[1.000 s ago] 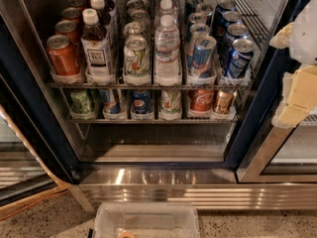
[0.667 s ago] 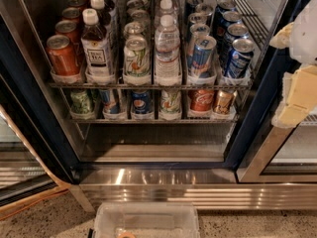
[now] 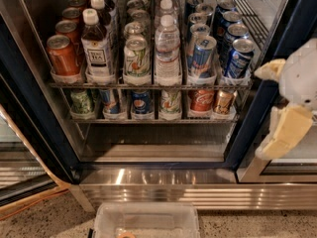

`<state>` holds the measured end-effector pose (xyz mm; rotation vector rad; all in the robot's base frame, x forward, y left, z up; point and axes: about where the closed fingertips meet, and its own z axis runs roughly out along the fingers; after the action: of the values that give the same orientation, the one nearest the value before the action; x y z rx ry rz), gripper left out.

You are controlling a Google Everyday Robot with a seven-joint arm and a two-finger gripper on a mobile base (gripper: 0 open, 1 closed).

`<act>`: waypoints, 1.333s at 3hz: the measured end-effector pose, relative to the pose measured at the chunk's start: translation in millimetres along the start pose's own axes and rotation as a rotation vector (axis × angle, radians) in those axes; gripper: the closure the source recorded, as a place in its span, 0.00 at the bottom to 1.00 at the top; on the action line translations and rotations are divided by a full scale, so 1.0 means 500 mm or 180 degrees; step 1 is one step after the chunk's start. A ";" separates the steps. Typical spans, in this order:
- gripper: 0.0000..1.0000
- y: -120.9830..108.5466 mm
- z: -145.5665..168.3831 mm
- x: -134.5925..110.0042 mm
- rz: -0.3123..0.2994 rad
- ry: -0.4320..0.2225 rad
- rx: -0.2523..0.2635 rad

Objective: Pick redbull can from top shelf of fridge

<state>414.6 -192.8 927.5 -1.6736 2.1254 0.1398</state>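
The fridge (image 3: 29,108) stands open in front of me, with a dark frame and a steel base strip. The top shelf (image 3: 148,85) is a wire rack with lanes of drinks. The redbull can (image 3: 202,57), slim, blue and silver, stands at the front of the fifth lane, with more like it behind. My gripper (image 3: 276,102) is at the right edge, outside the fridge, in front of the right door frame and lower than the can. Its cream fingers (image 3: 283,133) are spread open and empty.
On the top shelf stand an orange-red can (image 3: 62,55), a tea bottle (image 3: 96,46), a green-white can (image 3: 136,57), a water bottle (image 3: 167,48) and wider dark-blue cans (image 3: 238,58). A lower rack (image 3: 148,119) holds several cans. A clear plastic bin (image 3: 146,221) sits on the floor.
My gripper has moved down and a little left, towards the fridge opening. The cans and bottles have not moved.
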 end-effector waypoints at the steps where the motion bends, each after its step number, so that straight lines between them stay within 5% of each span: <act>1: 0.00 0.056 0.066 -0.042 -0.0083 -0.0511 0.0024; 2: 0.00 0.078 0.112 -0.105 -0.0121 -0.0966 0.0218; 3: 0.00 0.053 0.120 -0.150 -0.0028 -0.1265 0.0604; 4: 0.00 0.015 0.106 -0.160 0.0032 -0.1325 0.0852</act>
<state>436.1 -100.8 909.1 -1.3436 1.7550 0.1802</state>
